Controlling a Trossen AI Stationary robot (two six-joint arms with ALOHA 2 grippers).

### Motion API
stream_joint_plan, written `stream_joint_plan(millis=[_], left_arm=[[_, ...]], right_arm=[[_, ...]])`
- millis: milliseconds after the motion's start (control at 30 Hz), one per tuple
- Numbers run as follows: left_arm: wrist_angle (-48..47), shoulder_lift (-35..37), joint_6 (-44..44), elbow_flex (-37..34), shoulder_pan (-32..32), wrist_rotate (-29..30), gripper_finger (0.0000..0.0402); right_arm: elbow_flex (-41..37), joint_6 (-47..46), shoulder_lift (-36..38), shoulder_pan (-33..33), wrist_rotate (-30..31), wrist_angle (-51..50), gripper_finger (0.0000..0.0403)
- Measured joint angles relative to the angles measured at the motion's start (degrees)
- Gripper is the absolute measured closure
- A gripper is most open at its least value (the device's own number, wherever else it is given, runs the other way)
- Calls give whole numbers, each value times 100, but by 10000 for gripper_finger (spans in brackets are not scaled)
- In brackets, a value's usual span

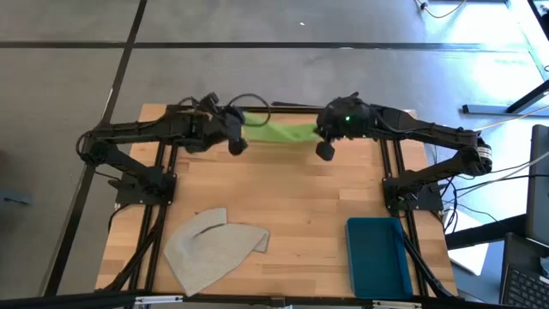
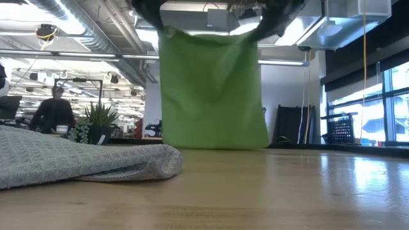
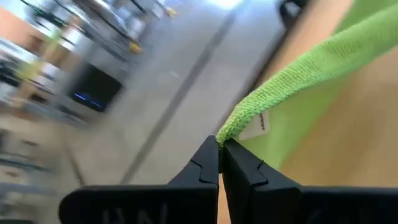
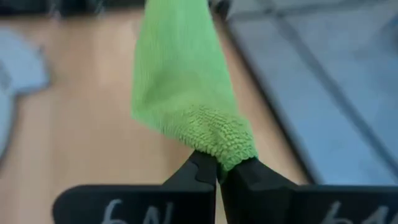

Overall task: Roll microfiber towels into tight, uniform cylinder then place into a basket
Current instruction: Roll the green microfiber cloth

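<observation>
Overhead, both arms hold the green towel [image 1: 279, 133] stretched between them at the upper centre of the frame.

Left gripper [image 3: 220, 149] has its jaws shut on one corner of the cloth, and right gripper [image 4: 217, 168] has its jaws shut on a bunched corner. From the low view the green towel hangs as a flat sheet, lower edge near the surface [image 1: 292, 193]. Grey towel [image 1: 210, 245] lies crumpled at lower left; the basket [image 1: 377, 257] sits at lower right.

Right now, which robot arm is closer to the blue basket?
Right. The basket sits on the right arm's side; both sets of fingers, left and right, pinch the green towel.
</observation>
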State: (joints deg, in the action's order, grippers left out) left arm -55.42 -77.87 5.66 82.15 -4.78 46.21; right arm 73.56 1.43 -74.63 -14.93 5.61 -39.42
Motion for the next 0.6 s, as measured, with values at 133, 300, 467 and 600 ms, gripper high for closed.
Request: stream_joint_plan(millis=[133, 300, 467, 600], left_arm=[[-371, -18, 738, -400, 398, -688, 401], [-386, -19, 1350, -956, 1000, -1207, 401], [-373, -19, 2018, -1473, 1579, -1439, 402], [-319, -19, 2456, -1775, 2009, -1444, 402]], right_arm=[[0, -500, -89, 256, -287, -718, 396], [0, -1046, -187, 731, -335, -1288, 396], [-167, -1484, -295, 1287, -338, -1337, 396], [-732, -1884, -295, 1645, -418, -902, 396]])
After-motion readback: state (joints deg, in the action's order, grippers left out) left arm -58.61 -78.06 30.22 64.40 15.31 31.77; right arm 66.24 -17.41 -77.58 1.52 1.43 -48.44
